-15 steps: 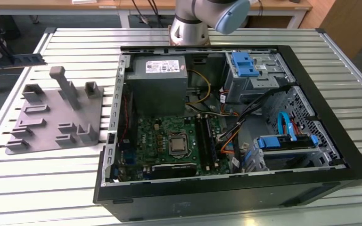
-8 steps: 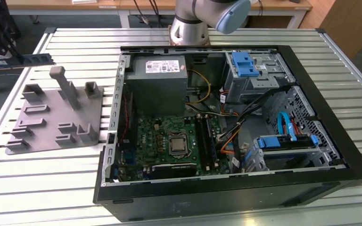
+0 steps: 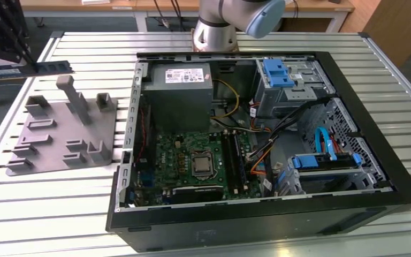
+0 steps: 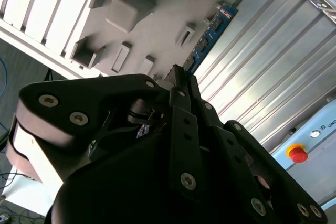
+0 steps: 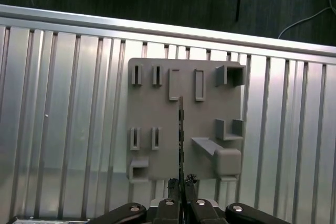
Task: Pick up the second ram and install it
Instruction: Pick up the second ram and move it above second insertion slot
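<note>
The second ram point(image 3: 38, 68), a thin dark blue board, hangs level in the air over the table's far corner at the exterior view's left. My gripper point(image 3: 11, 65) is shut on it near its middle. In the first wrist view the ram point(image 5: 180, 129) shows edge-on, sticking out from between my fingertips point(image 5: 173, 186) above the grey tray point(image 5: 157, 114). In the second wrist view its blue edge point(image 4: 209, 34) reaches out past the fingers point(image 4: 181, 85) over the tray point(image 4: 157, 14). The black memory slots point(image 3: 235, 160) lie on the green motherboard inside the open case.
The grey tray point(image 3: 55, 134) with upright posts lies on the slatted table at the exterior view's left. The open computer case point(image 3: 263, 144) takes up the middle and right, with a power supply point(image 3: 180, 93), cables and blue drive brackets point(image 3: 277, 72). The arm's base point(image 3: 216, 32) stands behind it.
</note>
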